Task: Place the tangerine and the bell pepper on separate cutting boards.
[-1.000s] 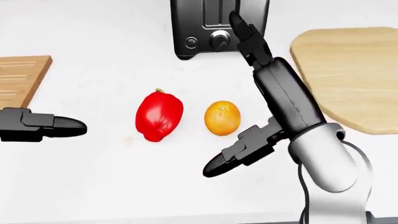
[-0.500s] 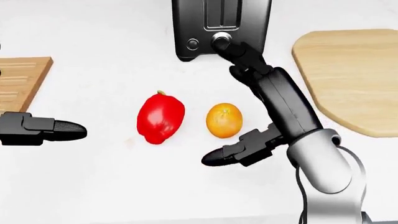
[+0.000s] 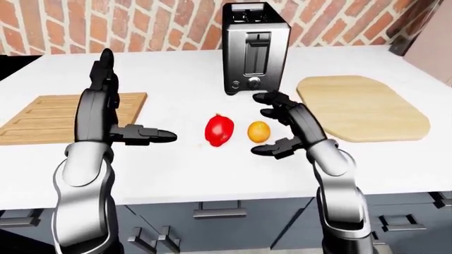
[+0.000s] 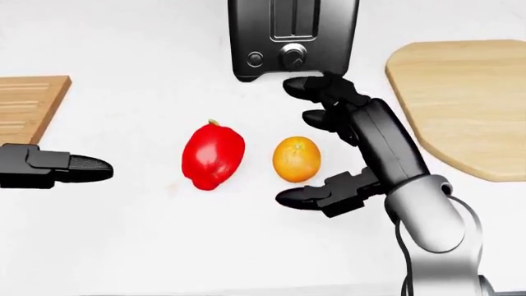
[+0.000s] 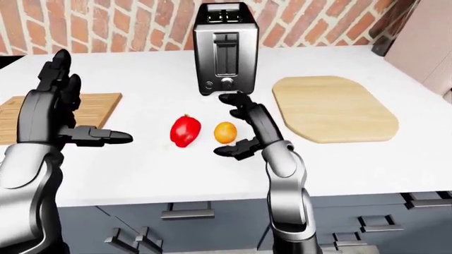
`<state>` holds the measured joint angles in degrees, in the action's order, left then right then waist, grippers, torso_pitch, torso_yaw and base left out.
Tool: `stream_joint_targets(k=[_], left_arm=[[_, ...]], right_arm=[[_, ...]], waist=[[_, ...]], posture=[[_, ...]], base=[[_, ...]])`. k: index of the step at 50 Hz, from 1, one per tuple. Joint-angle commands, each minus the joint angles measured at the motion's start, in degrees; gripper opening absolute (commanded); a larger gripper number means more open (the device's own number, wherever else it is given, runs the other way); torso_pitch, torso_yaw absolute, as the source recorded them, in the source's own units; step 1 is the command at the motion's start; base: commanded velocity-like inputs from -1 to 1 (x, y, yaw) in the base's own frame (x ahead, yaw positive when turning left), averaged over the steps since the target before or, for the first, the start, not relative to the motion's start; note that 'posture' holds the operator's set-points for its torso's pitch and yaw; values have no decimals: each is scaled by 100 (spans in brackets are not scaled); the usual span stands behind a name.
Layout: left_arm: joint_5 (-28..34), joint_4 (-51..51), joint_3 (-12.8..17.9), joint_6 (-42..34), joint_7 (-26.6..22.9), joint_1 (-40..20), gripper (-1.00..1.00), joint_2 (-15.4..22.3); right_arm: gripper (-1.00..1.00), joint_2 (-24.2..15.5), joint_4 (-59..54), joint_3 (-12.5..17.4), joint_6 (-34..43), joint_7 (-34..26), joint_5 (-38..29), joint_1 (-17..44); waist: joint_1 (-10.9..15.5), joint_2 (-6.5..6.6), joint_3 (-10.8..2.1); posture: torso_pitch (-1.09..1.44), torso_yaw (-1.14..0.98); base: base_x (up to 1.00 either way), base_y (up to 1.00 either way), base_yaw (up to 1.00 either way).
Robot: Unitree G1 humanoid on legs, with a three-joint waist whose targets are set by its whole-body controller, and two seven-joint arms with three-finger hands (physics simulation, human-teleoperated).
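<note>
A red brick wall [image 3: 162, 24] with pale mortar runs along the far side of a white counter [image 3: 212, 169]. Below the counter's near edge are dark grey drawer fronts [image 3: 219, 227] with metal bar handles [image 3: 220, 213]. At the far right a plain beige wall panel [image 5: 424, 42] stands. Lighting is even and soft.

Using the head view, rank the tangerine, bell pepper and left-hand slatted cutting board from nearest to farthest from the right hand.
1. tangerine, just left of the open right hand.
2. bell pepper, further left.
3. slatted cutting board, at the view's left edge.
</note>
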<state>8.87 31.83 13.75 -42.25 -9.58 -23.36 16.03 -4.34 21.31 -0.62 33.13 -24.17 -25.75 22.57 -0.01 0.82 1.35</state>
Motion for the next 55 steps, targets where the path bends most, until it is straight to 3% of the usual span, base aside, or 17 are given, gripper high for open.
stream_joint_targets(k=[1, 17, 55], left_arm=[[26, 151, 40, 176, 38, -125, 100, 63], [43, 131, 49, 232, 61, -56, 100, 43], [-16, 317, 187, 66, 31, -23, 100, 139]], right_arm=[[38, -21, 193, 17, -180, 71, 23, 140], [15, -9, 79, 14, -363, 140, 87, -43], [-44, -50, 329, -7, -82, -65, -60, 229]], waist=[[0, 14, -126], [5, 8, -131], [3, 18, -126]], posture=[[0, 0], [0, 0], [0, 0]], base=[[0, 0, 0], [0, 0, 0], [0, 0, 0]])
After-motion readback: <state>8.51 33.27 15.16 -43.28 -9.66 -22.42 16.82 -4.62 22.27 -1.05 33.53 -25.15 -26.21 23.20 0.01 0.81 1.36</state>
